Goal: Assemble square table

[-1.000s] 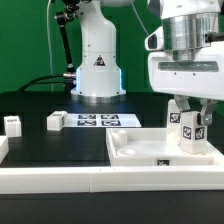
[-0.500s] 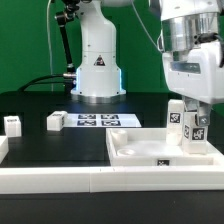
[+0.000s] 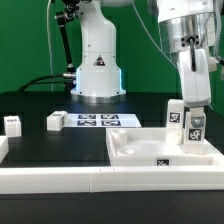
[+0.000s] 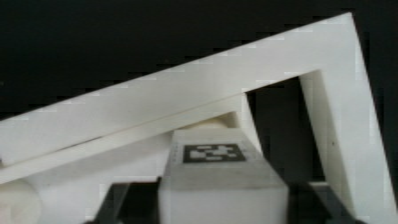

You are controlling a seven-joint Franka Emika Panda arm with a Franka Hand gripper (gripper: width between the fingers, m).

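One leg [image 3: 197, 130] stands upright on the square tabletop's [image 3: 140, 150] corner at the exterior view's right, and your gripper's [image 3: 195, 115] jaws pinch it; the tabletop lies near the desk's [image 3: 40, 140] front edge, against the white rail [image 3: 60, 178].

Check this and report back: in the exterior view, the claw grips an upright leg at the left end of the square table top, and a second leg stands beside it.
One detail is wrong. The exterior view shows the claw gripping the upright leg at the right end of the square table top, not the left. The second leg does stand beside it.
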